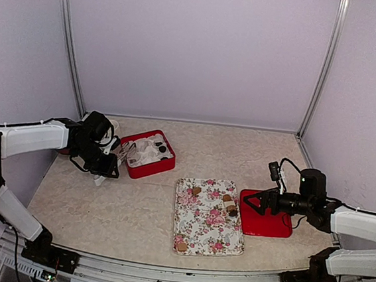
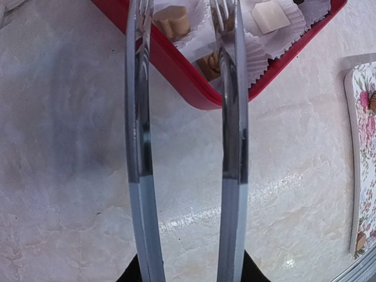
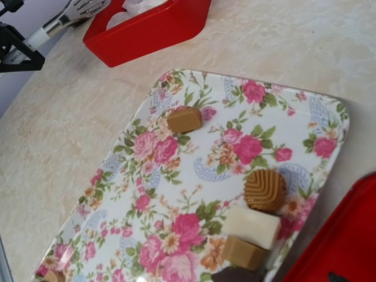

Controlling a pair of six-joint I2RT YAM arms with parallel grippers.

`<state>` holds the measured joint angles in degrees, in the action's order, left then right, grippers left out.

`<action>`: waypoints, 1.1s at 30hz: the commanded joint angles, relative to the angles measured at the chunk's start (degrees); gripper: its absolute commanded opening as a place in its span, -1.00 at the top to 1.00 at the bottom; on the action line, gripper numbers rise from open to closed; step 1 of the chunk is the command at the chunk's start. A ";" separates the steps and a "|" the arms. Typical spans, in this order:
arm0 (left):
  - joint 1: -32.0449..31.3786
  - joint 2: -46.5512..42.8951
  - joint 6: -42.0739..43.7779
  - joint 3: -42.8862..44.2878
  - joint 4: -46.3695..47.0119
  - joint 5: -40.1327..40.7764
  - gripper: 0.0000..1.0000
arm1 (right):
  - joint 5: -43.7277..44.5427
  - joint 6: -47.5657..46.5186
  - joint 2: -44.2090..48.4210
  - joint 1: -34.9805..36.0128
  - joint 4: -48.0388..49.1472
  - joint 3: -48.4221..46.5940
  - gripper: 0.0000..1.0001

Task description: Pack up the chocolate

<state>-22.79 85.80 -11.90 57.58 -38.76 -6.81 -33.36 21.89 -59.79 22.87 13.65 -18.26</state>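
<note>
Several chocolates lie on the floral tray (image 1: 199, 232). In the right wrist view they are a tan piece (image 3: 184, 119), a round ridged tan one (image 3: 265, 189), a cream-white block (image 3: 254, 226), a tan block (image 3: 244, 252) and a dark piece (image 3: 238, 275). The red box (image 1: 165, 167) with a white liner holds more: a tan piece (image 2: 172, 20), a white piece (image 2: 270, 14) and a brown one (image 2: 210, 61). My left gripper (image 1: 125, 152) has long metal fork-tipped fingers (image 2: 136, 117). They stand apart and empty, with their tips over the box's near corner (image 2: 176, 64). My right gripper (image 1: 246, 203) is open and empty beside the tray's right edge.
A flat red lid (image 1: 270, 223) lies right of the tray under my right gripper and shows in the right wrist view (image 3: 346, 235). A white cup-like object (image 1: 112, 126) sits behind my left arm. One more tan chocolate (image 1: 182, 246) lies at the tray's near-left corner.
</note>
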 commanded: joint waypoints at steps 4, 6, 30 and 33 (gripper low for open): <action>0.38 0.11 0.80 1.95 1.39 0.58 0.34 | 0.24 -0.71 -0.24 0.59 1.05 -0.16 -1.00; 0.37 -0.46 0.96 2.00 1.53 0.33 0.34 | 0.30 -0.68 -0.08 0.59 1.00 -0.11 -1.00; -27.39 2.62 5.34 4.97 6.75 -2.81 0.29 | 1.08 0.30 2.84 0.62 -0.77 -0.39 -1.00; -29.03 5.15 5.14 5.07 8.45 -4.12 0.28 | 1.05 0.38 3.18 0.59 -0.92 -0.28 -1.00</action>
<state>-50.04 88.40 -7.49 61.89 -34.22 -8.86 -32.97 22.11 -57.84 22.87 13.30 -18.26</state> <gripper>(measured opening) 0.358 0.999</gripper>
